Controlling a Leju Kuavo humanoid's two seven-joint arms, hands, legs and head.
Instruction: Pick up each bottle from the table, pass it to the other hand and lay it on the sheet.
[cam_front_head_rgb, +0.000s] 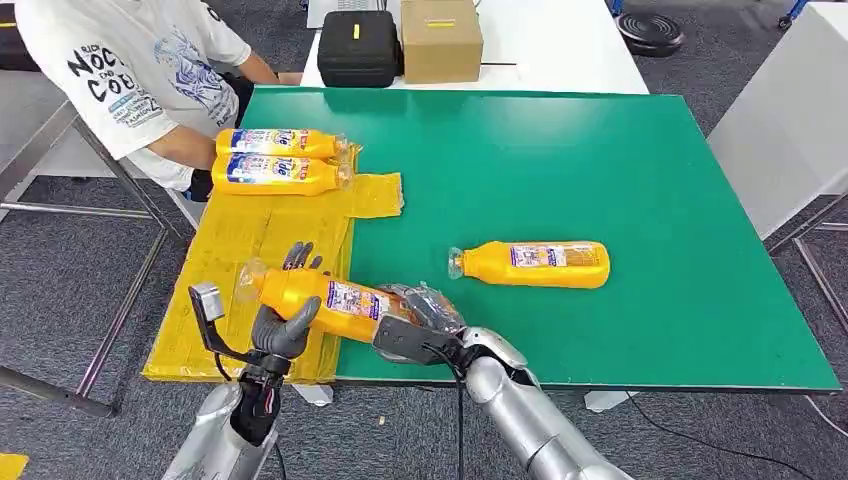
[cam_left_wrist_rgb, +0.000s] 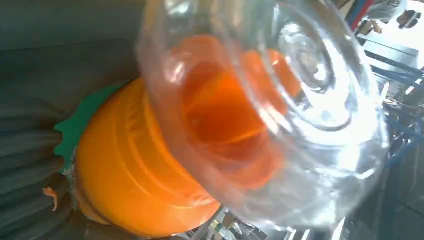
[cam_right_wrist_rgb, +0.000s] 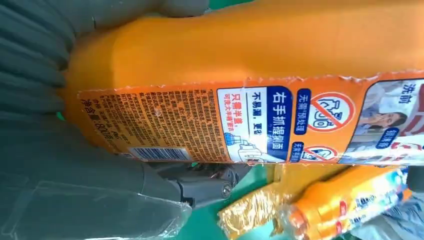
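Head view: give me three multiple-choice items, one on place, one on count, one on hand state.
1. Where does the lone bottle lie?
A. on the green table
B. on the yellow sheet
C. on the cardboard box

2. How many bottles already lie on the sheet beside the person?
A. none
B. two
C. four

3. What holds the bottle at the near table edge, the held bottle?
A. the left hand alone
B. nothing, it lies free
C. the right hand alone

Answers:
1. A, since it lies on bare green, well off the sheet.
2. B, since a pair of bottles lies side by side at the sheet's far end.
3. C, since the left hand is open around its neck end and the right hand grips its base end.
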